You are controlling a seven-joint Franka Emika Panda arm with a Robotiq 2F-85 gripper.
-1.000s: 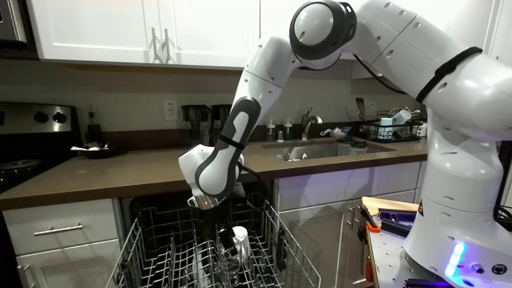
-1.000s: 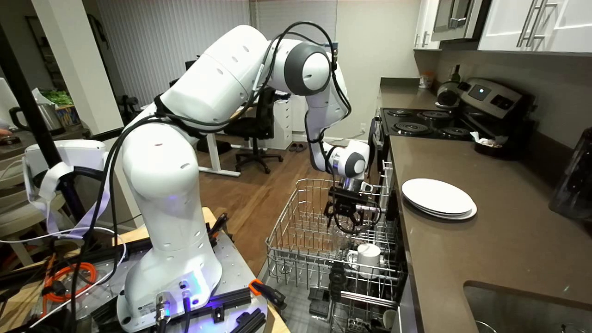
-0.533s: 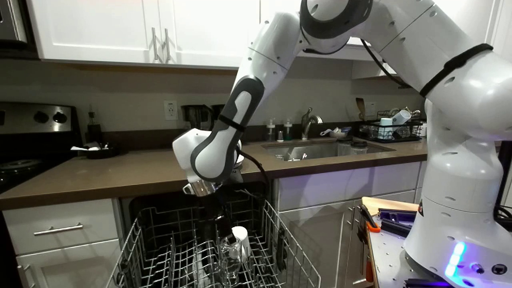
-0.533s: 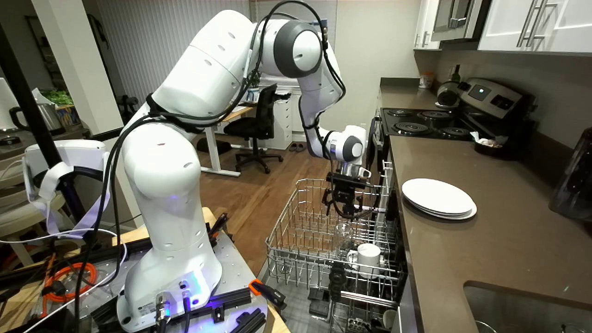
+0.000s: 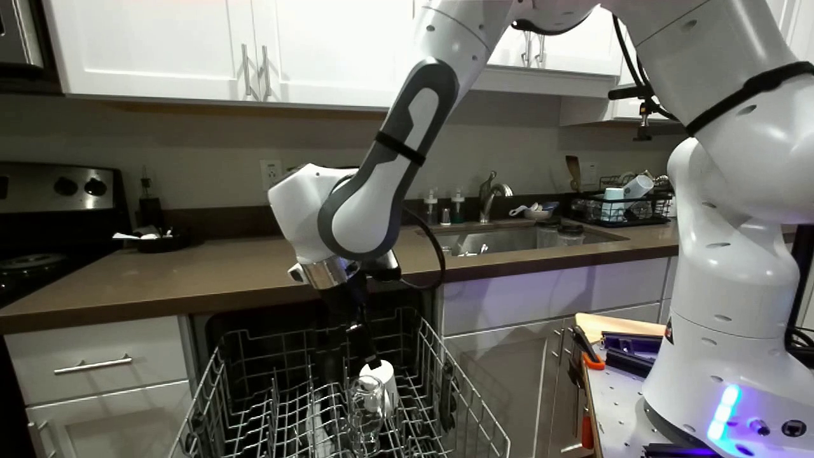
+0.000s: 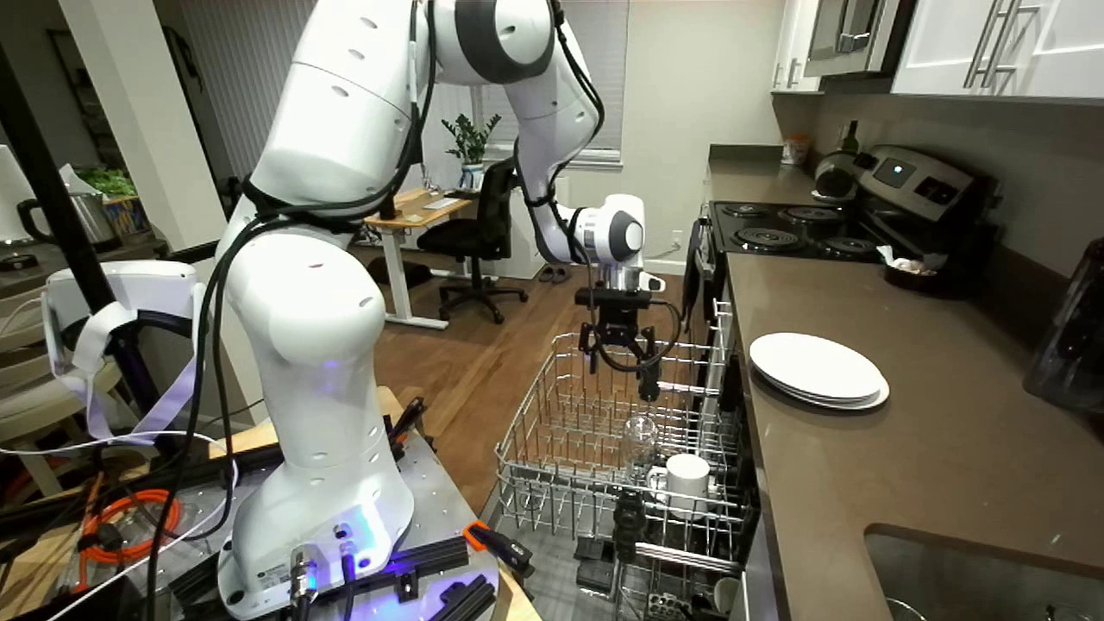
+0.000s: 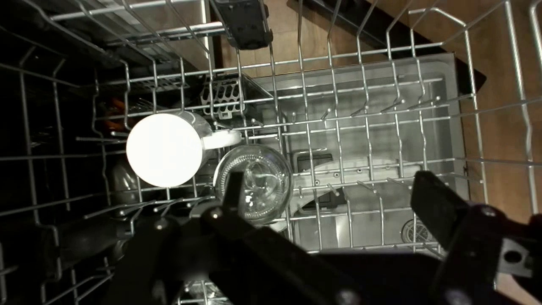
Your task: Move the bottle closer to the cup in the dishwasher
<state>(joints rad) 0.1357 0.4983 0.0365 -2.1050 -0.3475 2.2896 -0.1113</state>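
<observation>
The claw (image 7: 330, 188) is hovering above the dishwasher rack (image 5: 489, 413), its jaws spread wide and holding nothing. The clear glass bottle (image 7: 264, 180) is standing roughly upright there, just beside the handle of the white cup (image 7: 165, 150); in the wrist view it is showing left of the claw's middle, beneath one jaw, so centring is probably needing a cupward shift.

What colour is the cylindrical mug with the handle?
The mug is white, clearest in an exterior view.

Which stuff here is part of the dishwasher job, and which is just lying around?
For the job:
clear glass vessel, likely the bottle
white mug, likely the cup
dishwasher rack holding both
gripper, open

Just lying around:
stacked white plates
office chair
potted plant
</observation>
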